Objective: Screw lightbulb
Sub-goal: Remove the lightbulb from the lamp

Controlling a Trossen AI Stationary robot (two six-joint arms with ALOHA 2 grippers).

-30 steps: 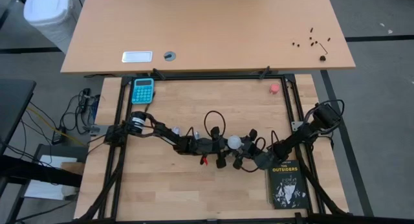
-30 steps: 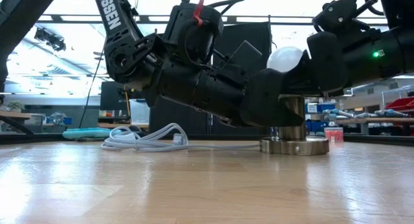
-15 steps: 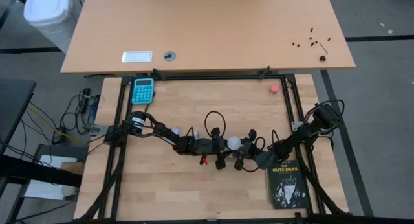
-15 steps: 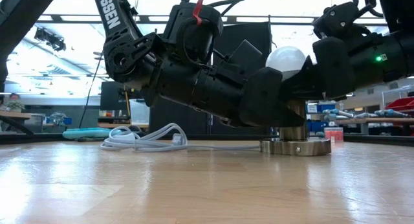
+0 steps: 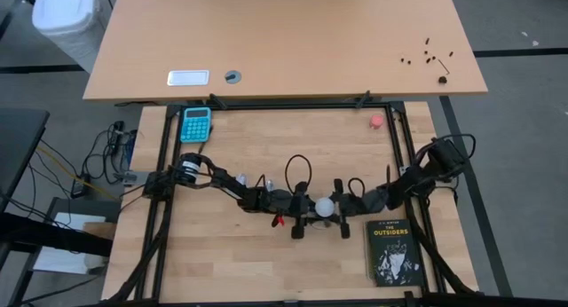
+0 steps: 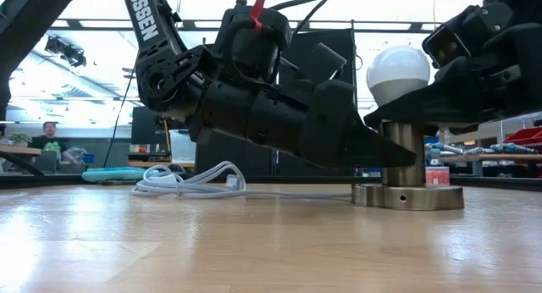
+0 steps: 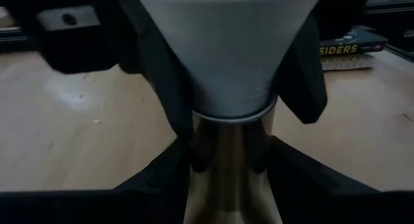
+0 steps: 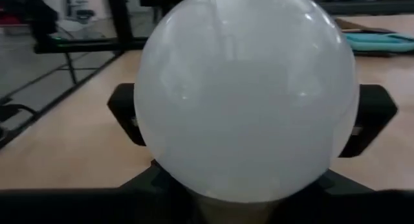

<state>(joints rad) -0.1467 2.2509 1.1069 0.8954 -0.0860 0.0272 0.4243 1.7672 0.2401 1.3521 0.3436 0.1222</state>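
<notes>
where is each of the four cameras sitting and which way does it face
High view: above the table, looking straight down; both arms meet at the lightbulb, near the black book.
Low view: at table-top height, looking level into the room; the left gripper holds the socket stem.
Left wrist view: on the left arm, facing the socket stem between its own fingers.
Right wrist view: on the right arm, facing the bulb, which the right gripper grips.
Shared: all four show the lightbulb.
</notes>
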